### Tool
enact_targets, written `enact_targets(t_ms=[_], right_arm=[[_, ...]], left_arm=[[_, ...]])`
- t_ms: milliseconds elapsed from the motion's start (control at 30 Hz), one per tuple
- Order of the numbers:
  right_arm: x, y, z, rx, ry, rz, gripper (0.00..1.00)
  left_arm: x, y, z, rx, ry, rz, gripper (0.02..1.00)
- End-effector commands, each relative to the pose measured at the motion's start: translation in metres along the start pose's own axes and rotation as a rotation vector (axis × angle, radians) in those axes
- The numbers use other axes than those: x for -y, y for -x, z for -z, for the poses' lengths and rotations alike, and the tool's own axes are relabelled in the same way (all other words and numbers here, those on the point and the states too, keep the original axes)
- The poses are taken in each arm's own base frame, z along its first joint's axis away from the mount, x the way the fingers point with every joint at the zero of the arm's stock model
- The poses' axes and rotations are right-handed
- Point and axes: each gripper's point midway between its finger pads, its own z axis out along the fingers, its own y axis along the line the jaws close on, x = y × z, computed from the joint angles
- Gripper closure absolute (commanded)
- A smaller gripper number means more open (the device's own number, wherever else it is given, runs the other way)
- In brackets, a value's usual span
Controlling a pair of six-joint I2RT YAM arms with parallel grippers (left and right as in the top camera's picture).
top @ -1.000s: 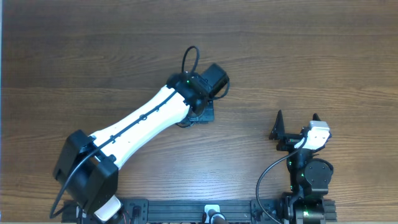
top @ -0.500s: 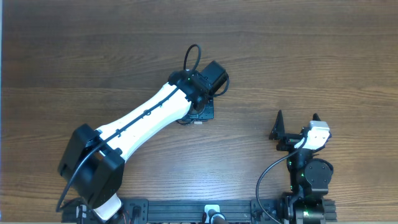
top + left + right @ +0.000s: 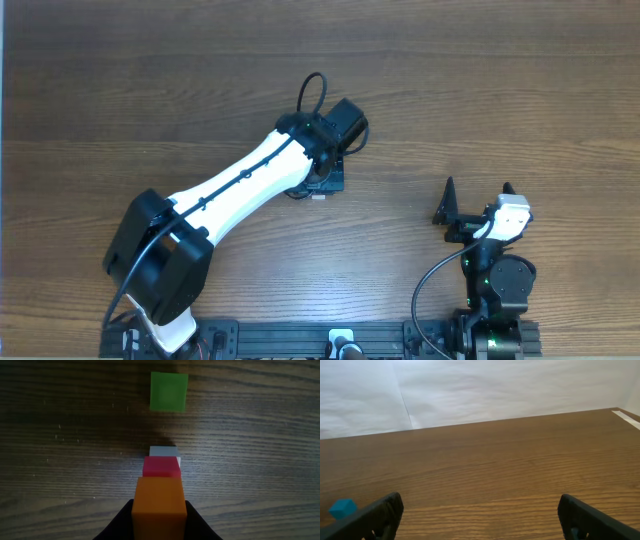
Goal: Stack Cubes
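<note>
- The left gripper is clamped on the orange cube.
- Straight beneath it and a little ahead, the red cube sits on a white cube. Orange is lined up squarely over red, but I cannot tell whether they touch.
- The green cube lies farther ahead on the table, apart from the stack.
- The right gripper hangs with fingers wide apart, well off, so the left arm is nearer.

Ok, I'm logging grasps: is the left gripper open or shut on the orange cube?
Shut on the orange cube: the left gripper has its fingers flush against both sides of it.
</note>
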Motion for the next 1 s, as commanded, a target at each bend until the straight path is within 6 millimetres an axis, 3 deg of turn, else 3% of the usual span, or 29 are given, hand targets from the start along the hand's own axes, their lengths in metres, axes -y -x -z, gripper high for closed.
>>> enact_targets(t_ms=[33, 1000], right_arm=[[0.0032, -0.0009, 0.0001, 0.002, -0.015, 0.008, 0.009], [0.0032, -0.0009, 0.0001, 0.002, -0.015, 0.008, 0.007]], left_arm=[[0.001, 0.0047, -0.0012, 0.001, -0.003, -0.007, 0.98], [-0.0002, 0.0031, -0.0054, -0.011, 0.008, -0.007, 0.978]])
